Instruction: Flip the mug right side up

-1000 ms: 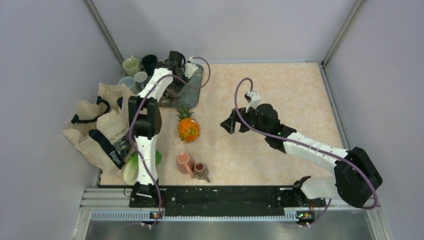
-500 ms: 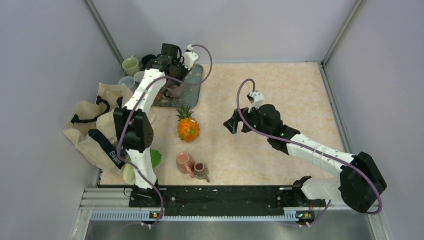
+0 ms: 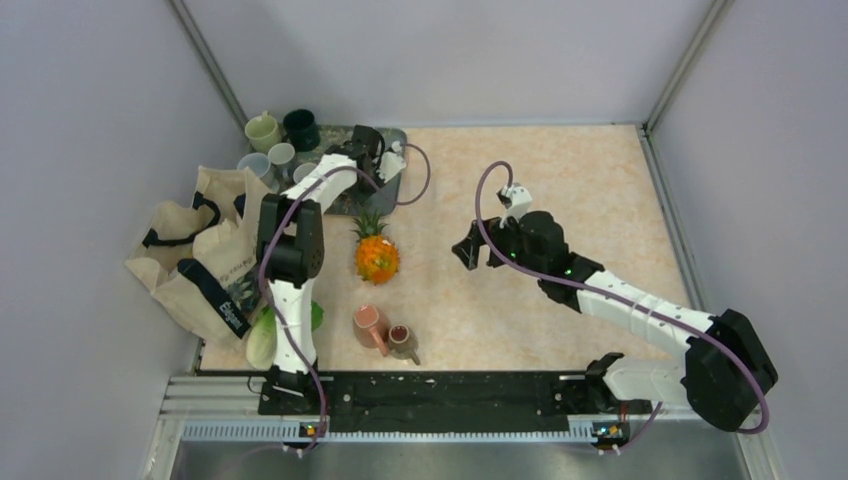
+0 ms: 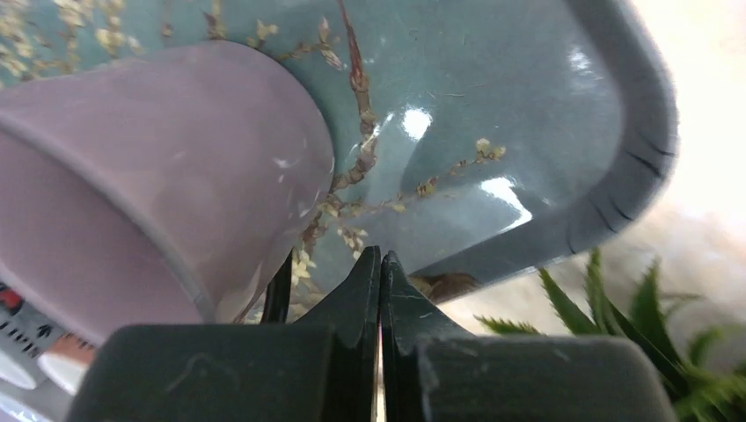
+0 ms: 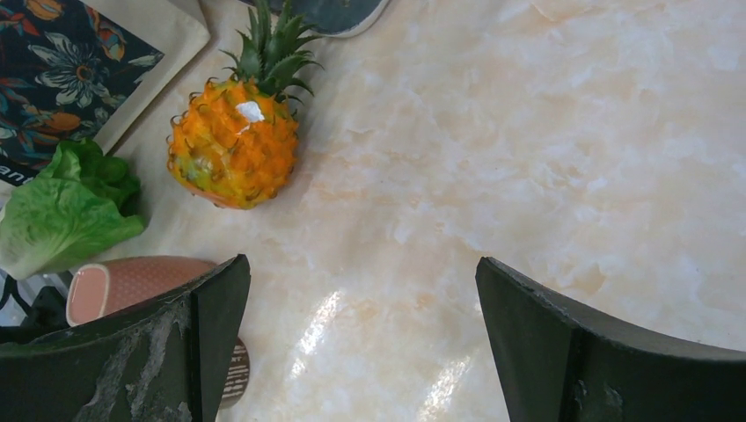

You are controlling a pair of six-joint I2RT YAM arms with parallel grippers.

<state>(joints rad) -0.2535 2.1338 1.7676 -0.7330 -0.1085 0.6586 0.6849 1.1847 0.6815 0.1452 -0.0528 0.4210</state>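
White arms (image 3: 640,310), black joints (image 3: 720,375), purple cables (image 3: 477,203)

Ceramic mug (image 4: 158,176): plain mauve
Round-cornered tray (image 4: 493,132): teal, blossom branches
Toy pineapple (image 5: 233,149): orange, green crown
Tabletop (image 5: 572,132): cream marbling

You are seeing the mug (image 4: 158,167) showing a smooth matt surface, the tray (image 4: 501,105) gleaming glossy, the marbled tabletop (image 5: 545,158) shining, the bag (image 3: 215,200) looking cloth.

The top camera looks down on the whole bench (image 3: 580,170). Both wrist cameras look from close range. Each catches the pineapple (image 3: 377,257), as the top view does.
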